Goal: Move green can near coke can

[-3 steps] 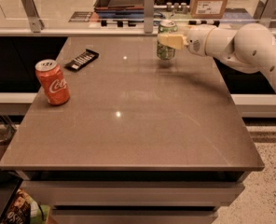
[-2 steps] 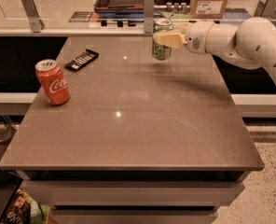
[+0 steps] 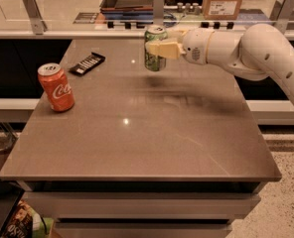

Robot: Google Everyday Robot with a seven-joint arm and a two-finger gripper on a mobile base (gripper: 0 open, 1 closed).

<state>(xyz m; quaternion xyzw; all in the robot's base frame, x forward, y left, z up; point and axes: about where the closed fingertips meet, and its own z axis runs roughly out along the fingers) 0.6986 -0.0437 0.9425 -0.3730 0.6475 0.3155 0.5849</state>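
Your gripper (image 3: pixel 157 49) was clamped on the green can (image 3: pixel 153 62). Over the last second you carried it left, clear of the desk (image 3: pixel 137 143), to the middle of the far edge. The coke can (image 3: pixel 56 87) stood well apart by the left edge, so I'd judge the carry was only partly done.

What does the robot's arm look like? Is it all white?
Mostly! The arm is fat, round and smooth white, with little dark dots along it. Its end effector has pale yellowish fingers, up over the table's far side at the green can.
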